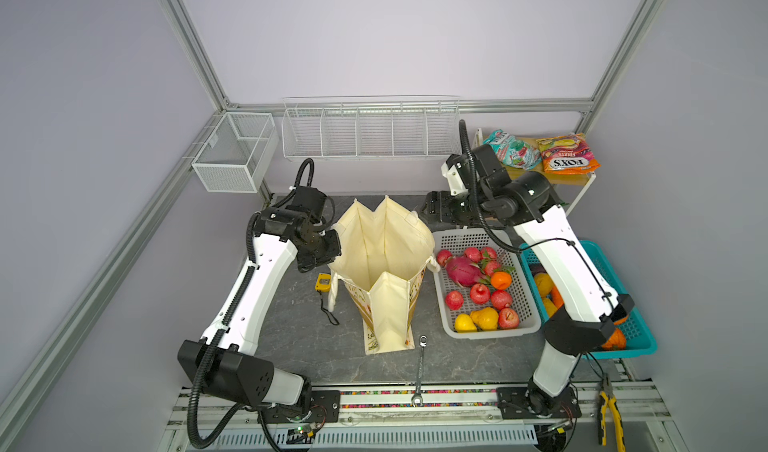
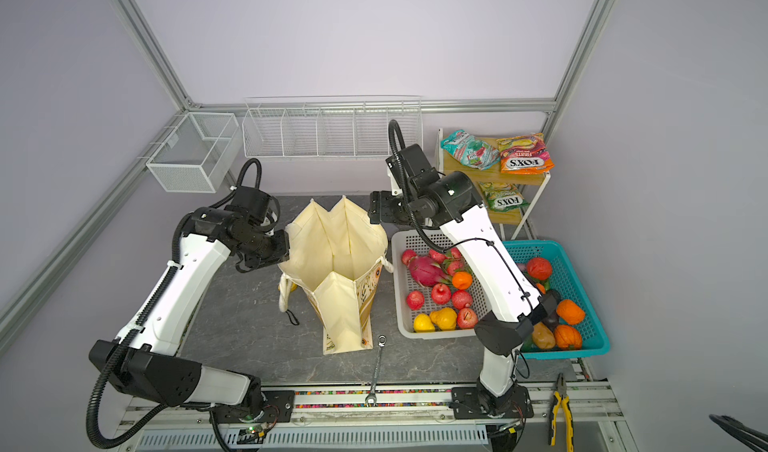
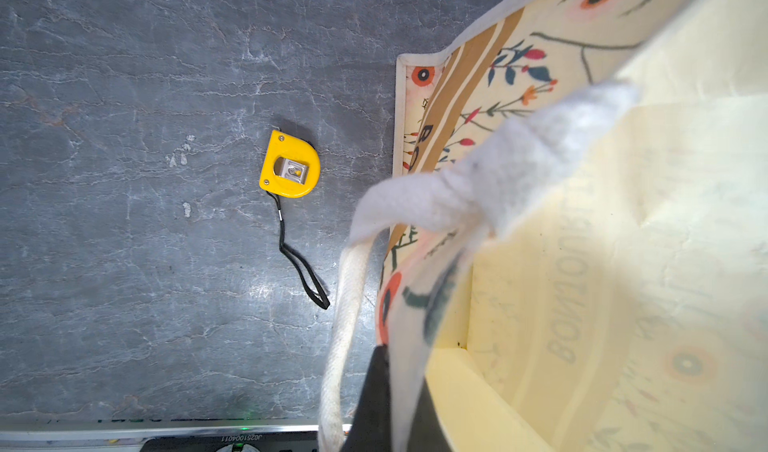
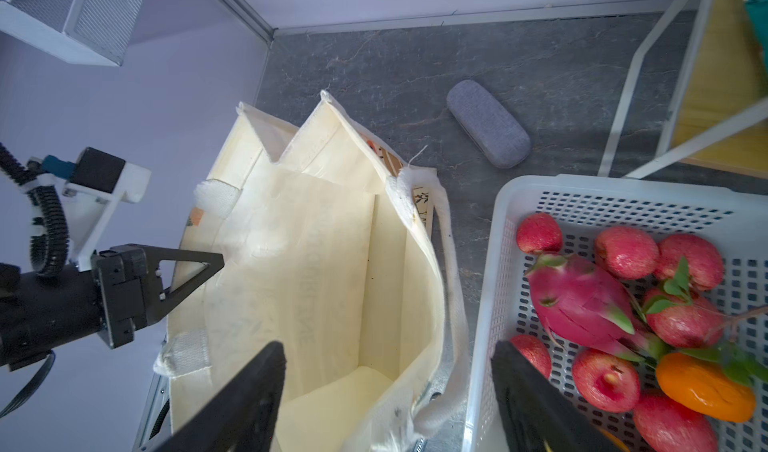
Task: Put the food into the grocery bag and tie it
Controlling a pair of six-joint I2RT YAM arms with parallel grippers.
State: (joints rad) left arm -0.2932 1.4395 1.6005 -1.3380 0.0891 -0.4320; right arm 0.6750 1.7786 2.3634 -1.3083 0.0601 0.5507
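The cream grocery bag (image 1: 382, 246) (image 2: 336, 246) stands open at mid-table, and only its bare lining shows inside. My left gripper (image 1: 332, 242) (image 3: 395, 354) is shut on the bag's left rim beside a white rope handle (image 3: 345, 325). My right gripper (image 1: 428, 211) (image 4: 386, 354) hangs open over the bag's right rim, holding nothing. Food lies in the grey basket (image 1: 457, 333): red apples, a pink dragon fruit (image 4: 577, 300), an orange (image 4: 702, 387) and yellow pieces. More fruit fills the teal basket (image 1: 640, 338). Snack packets (image 1: 567, 155) lie on the shelf.
A yellow tape measure (image 3: 289, 165) lies left of the bag and a wrench (image 1: 420, 367) in front of it. A grey case (image 4: 488, 129) sits behind the grey basket. Pliers (image 1: 609, 408) rest at the front right. White wire baskets (image 1: 370, 132) hang on the back wall.
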